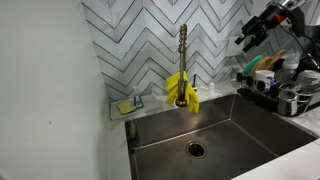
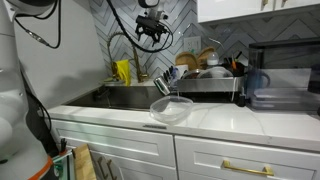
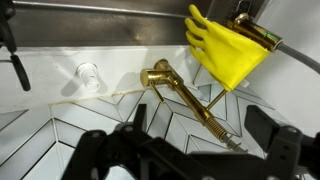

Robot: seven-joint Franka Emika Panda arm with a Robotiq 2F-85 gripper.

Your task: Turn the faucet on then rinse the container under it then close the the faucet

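The faucet [image 1: 183, 55] is a slim brass stem rising behind the steel sink [image 1: 250, 130], with a yellow rubber glove [image 1: 182, 90] draped on it. In the wrist view the faucet [image 3: 185, 98] lies diagonally over the chevron tiles, with the yellow rubber glove [image 3: 225, 45] near its end. The clear container [image 2: 172, 108] rests on the white counter in front of the sink. My gripper [image 1: 255, 35] hangs open and empty high above the sink's far side, apart from the faucet. In an exterior view the gripper [image 2: 152, 30] is well above the container. Its dark fingers [image 3: 268, 128] frame the faucet from a distance.
A dish rack [image 1: 280, 92] full of dishes stands beside the sink, seen also as the dish rack [image 2: 205, 75]. A sponge holder [image 1: 130, 105] sits on the ledge at the back corner. A blue pitcher [image 2: 258, 85] stands on the counter.
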